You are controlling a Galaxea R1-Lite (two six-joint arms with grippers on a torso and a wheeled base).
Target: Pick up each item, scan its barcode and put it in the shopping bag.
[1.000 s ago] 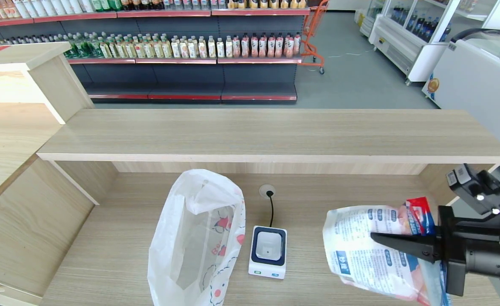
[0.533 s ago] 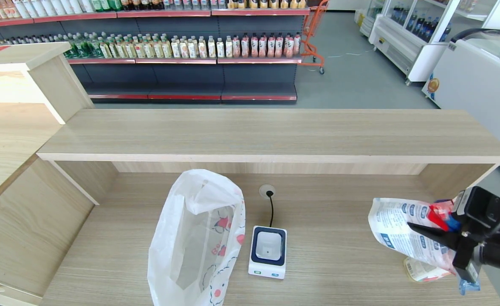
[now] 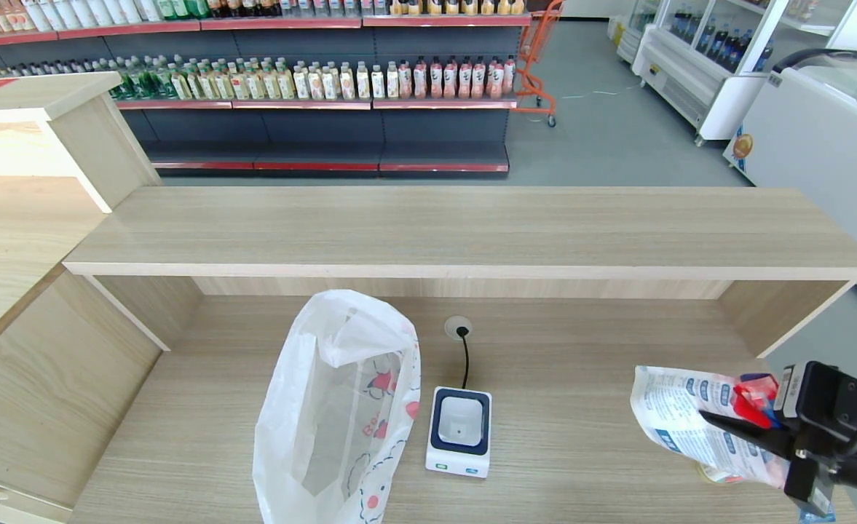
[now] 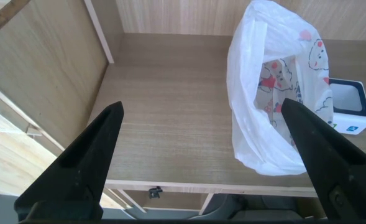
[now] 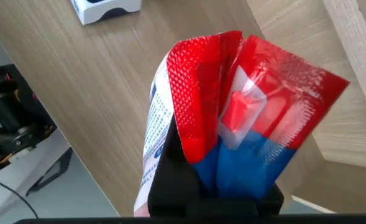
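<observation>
A white and blue packet (image 3: 697,422) with a red and blue sealed end (image 5: 245,118) hangs above the counter's right end, and my right gripper (image 3: 735,431) is shut on that end. A white shopping bag (image 3: 337,407) with cartoon print stands open at the counter's middle left, and it also appears in the left wrist view (image 4: 282,93). Just right of the bag sits the white barcode scanner (image 3: 459,431) with a dark window. My left gripper (image 4: 202,107) hangs open above the counter, left of the bag, with nothing between its fingers.
A pale item (image 3: 716,475) lies on the counter, mostly hidden under the held packet. The scanner's black cable (image 3: 465,360) runs to a hole in the wooden counter (image 3: 581,378). A raised ledge (image 3: 472,233) spans the back, with side walls at both ends.
My right gripper has carried the packet to the right and lower, away from the scanner, towards the counter's right end. The bag and scanner have not moved.
</observation>
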